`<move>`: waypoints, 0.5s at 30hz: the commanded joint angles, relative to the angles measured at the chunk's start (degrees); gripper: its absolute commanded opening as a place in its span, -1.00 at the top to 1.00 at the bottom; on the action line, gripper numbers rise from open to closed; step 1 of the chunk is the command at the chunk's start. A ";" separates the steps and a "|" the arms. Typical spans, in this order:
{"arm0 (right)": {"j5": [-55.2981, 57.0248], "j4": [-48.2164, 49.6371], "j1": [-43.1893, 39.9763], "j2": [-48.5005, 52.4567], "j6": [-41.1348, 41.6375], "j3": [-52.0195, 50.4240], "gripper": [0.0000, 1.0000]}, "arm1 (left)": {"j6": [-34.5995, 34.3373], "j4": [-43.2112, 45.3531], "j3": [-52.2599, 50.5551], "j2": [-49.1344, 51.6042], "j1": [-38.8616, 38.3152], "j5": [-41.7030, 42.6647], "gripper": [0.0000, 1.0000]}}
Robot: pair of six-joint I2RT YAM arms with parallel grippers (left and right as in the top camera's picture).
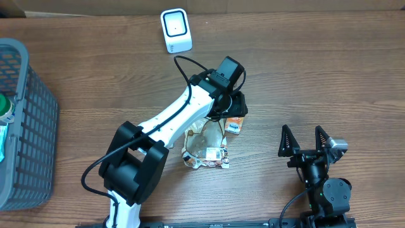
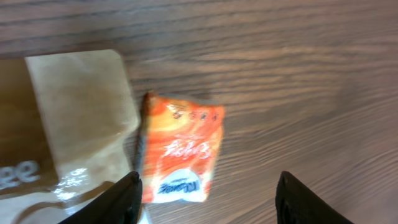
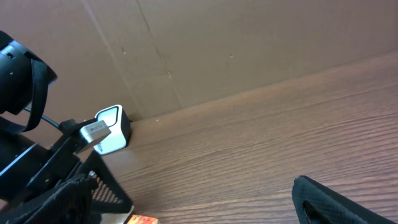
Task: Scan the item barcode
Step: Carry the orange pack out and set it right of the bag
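Left gripper [image 2: 211,202]: jaws apart, gripping nothing, hanging over the orange packet [image 2: 180,149]. Packet lies flat on the table [image 1: 329,63] near its centre, its edge against a clear bag [image 2: 74,118]. Scanner [image 1: 175,30] stands well apart at the far edge. Right gripper [image 1: 307,140]: jaws wide apart, empty, at the near right. Basket [image 1: 25,126] at far left.

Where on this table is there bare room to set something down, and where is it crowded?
Bare table stretches right of the scanner, down to the open right pincer. Another free patch lies between the basket and the left arm. Crowded: the centre, where the left pincer hangs over the orange packet beside the clear bag.
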 commanded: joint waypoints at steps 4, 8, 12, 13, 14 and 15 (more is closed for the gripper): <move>0.17 0.28 -0.09 -0.52 0.04 -0.61 -1.00 | 11.04 -10.58 10.64 -4.57 5.64 -6.05 -0.08; 0.17 0.28 -0.09 -0.52 0.04 -0.61 -1.00 | 15.26 -19.23 20.52 -9.60 10.12 -9.86 -0.17; 0.17 0.28 -0.09 -0.52 0.04 -0.61 -1.00 | 16.02 -28.09 28.24 -15.02 16.85 -14.08 -0.22; 0.17 0.28 -0.09 -0.52 0.04 -0.61 -1.00 | 16.06 -29.66 29.38 -16.26 19.02 -14.62 -0.22; 0.17 0.28 -0.09 -0.52 0.04 -0.61 -1.00 | 16.09 -31.17 30.29 -17.68 21.59 -15.02 -0.22; 0.17 0.28 -0.09 -0.52 0.04 -0.61 -1.00 | 16.09 -32.06 30.71 -18.97 24.17 -15.15 -0.22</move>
